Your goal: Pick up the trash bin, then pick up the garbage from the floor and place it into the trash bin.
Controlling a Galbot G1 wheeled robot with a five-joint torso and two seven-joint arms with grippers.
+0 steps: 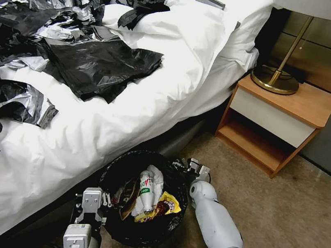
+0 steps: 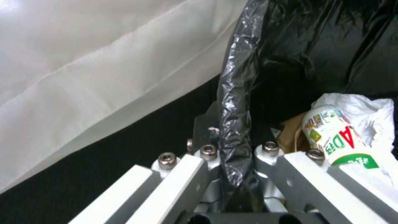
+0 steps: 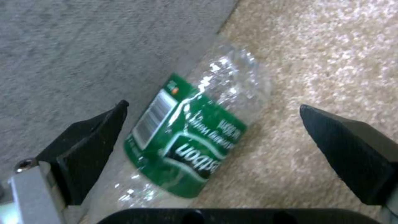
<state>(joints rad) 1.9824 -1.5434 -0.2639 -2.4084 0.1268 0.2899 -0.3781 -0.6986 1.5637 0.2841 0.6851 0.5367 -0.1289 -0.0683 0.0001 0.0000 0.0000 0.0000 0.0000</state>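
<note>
Beside bed: left claw clamps trash bin rim; right claw lowered, spread around bottle on floor.

From above, the head view is aimed forward and down over the bed, nightstand and trash bin. The left wrist view is pressed close along the bin's liner; the bin's contents are shared with the head view. The right wrist view is held low over a green-labelled bottle on carpet.
</note>
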